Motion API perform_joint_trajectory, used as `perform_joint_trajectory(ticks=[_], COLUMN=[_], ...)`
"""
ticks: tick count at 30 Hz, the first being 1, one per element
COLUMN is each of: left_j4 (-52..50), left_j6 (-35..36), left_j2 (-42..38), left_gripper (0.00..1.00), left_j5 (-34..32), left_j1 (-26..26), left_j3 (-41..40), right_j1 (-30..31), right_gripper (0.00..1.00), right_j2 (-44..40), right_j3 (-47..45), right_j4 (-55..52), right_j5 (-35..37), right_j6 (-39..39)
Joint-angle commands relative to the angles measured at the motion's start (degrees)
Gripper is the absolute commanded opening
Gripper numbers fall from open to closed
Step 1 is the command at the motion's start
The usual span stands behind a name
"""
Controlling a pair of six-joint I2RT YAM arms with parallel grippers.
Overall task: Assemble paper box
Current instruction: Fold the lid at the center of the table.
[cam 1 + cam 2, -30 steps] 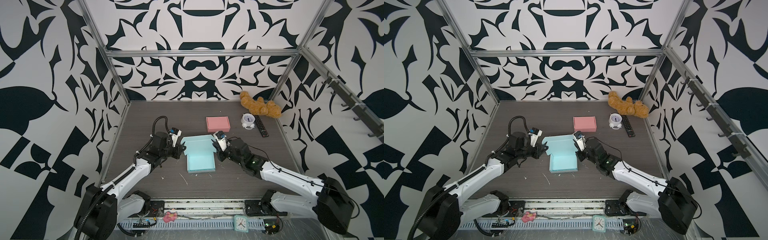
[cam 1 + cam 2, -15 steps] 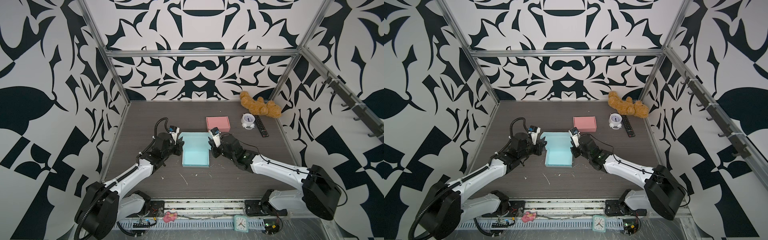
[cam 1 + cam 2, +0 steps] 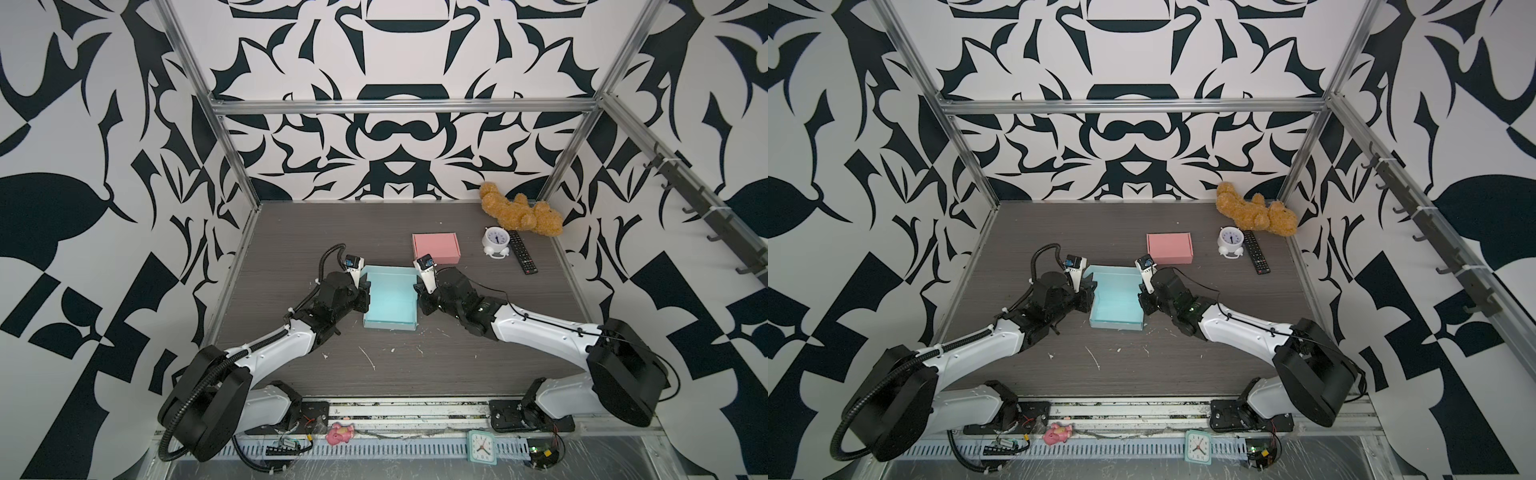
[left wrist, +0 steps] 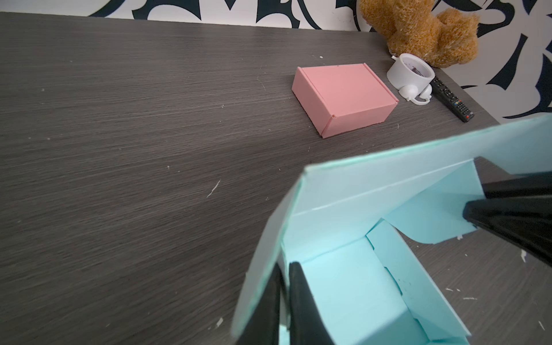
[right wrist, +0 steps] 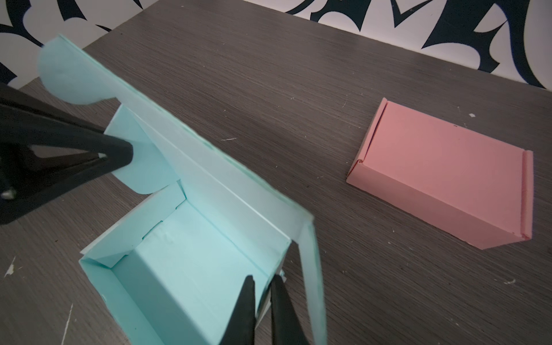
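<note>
Left pincer (image 4: 283,301), right pincer (image 5: 263,304) each pinch a wall of teal box (image 3: 390,301); lid (image 5: 215,179) stands upright. Next, likely: fold lid down.

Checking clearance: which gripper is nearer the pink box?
Right. The right gripper is at the teal box's right wall, close to the pink box's near-left corner. The left gripper is at the opposite wall, farther off across the teal box.
</note>
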Motion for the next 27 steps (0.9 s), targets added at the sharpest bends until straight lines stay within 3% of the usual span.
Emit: perform_joint_trajectory(ticks=[1, 12, 27], left_j4=[8.9, 16.9, 16.8], left_j6=[0.8, 1.4, 3.3], left_j2=[0.8, 5.1, 5.5], left_gripper=[0.11, 0.13, 0.14], left_j5=[2.2, -3.0, -6.6], left_j1=[-3.2, -7.1, -9.2], left_j3=[-2.5, -5.7, -6.7], right_j1=[1.3, 1.3, 1.3], right_gripper=[0.14, 0.14, 0.15], right_j2=[-0.9, -1.3, -6.3], right_j3=[1.9, 1.2, -4.0], right_j4=[3.2, 2.7, -1.1], right_j5=[-4.8, -4.0, 0.1], right_j6=[0.1, -0.3, -1.6])
